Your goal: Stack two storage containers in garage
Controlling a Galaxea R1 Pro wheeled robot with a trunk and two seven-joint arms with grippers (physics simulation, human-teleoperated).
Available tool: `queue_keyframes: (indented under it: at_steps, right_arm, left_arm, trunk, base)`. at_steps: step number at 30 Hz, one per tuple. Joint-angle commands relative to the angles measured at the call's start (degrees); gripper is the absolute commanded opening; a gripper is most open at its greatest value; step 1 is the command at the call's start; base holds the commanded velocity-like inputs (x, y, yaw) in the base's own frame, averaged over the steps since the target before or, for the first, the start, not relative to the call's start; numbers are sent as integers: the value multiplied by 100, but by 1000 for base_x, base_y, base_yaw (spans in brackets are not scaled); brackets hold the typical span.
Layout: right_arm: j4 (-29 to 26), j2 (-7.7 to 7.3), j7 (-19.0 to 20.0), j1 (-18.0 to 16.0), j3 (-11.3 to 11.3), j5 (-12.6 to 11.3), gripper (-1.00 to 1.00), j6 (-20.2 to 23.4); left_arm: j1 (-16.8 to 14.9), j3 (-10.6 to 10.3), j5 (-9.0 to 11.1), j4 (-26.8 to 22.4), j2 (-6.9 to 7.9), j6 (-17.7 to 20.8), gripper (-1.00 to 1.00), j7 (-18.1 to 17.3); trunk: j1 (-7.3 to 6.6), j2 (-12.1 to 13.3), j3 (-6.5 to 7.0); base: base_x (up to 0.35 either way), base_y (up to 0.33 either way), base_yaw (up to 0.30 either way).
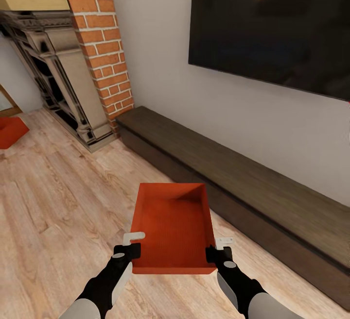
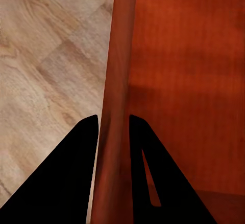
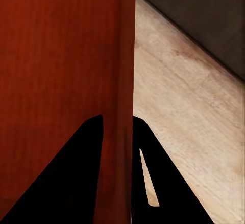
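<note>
Both grippers sit closest to the head camera: the left gripper [image 1: 127, 251] at about 7 o'clock and the right gripper [image 1: 218, 252] at about 5 o'clock, each with its jaws clamped astride a side wall of the storage container [image 1: 173, 226]. In each wrist view one dark finger lies inside the bin and one outside, the red wall pinched between them ( [image 2: 115, 132] for the left, [image 3: 118, 132] for the right). That bin hangs between the arms over the light wood-plank floor [image 1: 63, 202], just beside the long dark bench [image 1: 253, 183]. A second container [image 1: 10, 132] lies at 9 o'clock near the brick fireplace [image 1: 99, 32], cut off by the frame edge

Risk, as I judge it: both holds are near the bin's close end, so its far end could sag or the smooth wall slide out if the arms drift apart or the base turns sharply; the bench is close enough to clip

The bin's underside is lifted off the floor. Only part of the black TV [image 1: 272, 27] is visible
</note>
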Motion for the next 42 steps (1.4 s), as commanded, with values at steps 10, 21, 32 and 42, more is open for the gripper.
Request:
queue_keyframes:
  at_steps: [10, 21, 32, 42]
  right_arm:
    - [-28, 3, 11, -6, 56, -53, -100, -15]
    - [-15, 3, 15, -6, 56, -53, -100, -6]
    - [-13, 3, 15, -6, 56, -53, -100, -10]
    - [-13, 3, 23, -6, 56, -53, -100, -16]
  left_arm:
    - [2, -40, -29, 3, 4, 47, -100, 200]
    - [2, -40, -29, 4, 4, 47, -100, 199]
    - [2, -40, -29, 4, 4, 47, -100, 199]
    - [2, -40, -29, 12, 4, 47, -100, 199]
  trunk:
    - [-221, 400, 176]
    - [-462, 841, 373]
    - [-704, 1283, 571]
    - [-923, 1684, 750]
  base:
    - [0, 0, 0]
    - [0, 0, 0]
    - [0, 0, 0]
    - [0, 0, 0]
